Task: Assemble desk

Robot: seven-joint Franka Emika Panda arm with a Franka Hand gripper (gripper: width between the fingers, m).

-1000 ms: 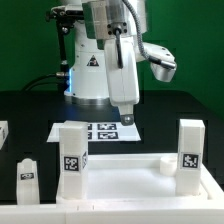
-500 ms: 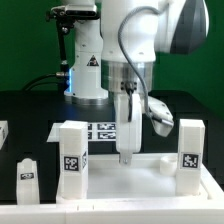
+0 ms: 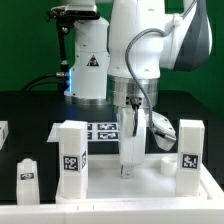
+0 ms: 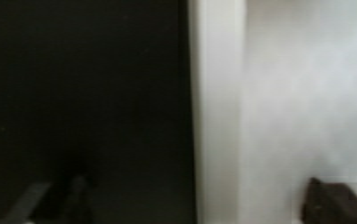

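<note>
Recorded the robot arm (image 3: 135,50) filling 12 o'clock to centre of the exterior view, with its upper links cut off by the frame edge. Found the desk panel (image 3: 150,195) lying flat on the black table (image 3: 30,110) from 6 to 4 o'clock, rim upward, long axis running 9 to 3 o'clock, its near edge cut off. Noted the marker board (image 3: 98,130) flat behind it at centre, its 3 o'clock end hidden by the arm.

Logged the first leg (image 3: 72,150) upright at 8 o'clock by the panel's corner and the second leg (image 3: 190,145) upright at 4 o'clock at the near rim, long axes 12 to 6 o'clock, tags facing the camera. Could not tell whether either sat in a socket. Logged the short leg (image 3: 27,172) standing on the table further out at 8 o'clock, apart from the panel.

Observed the gripper (image 3: 126,168) pointing straight down at the panel's far rim, seen edge-on. Found the wrist view blurred, showing the fingertips (image 4: 59,200) spread wide with nothing gripped, only dark table and a white surface (image 4: 308,100) beyond, not identifiable.

Compared with one second before: had come down from above the marker board to the rim. Found panel and legs unmoved.
</note>
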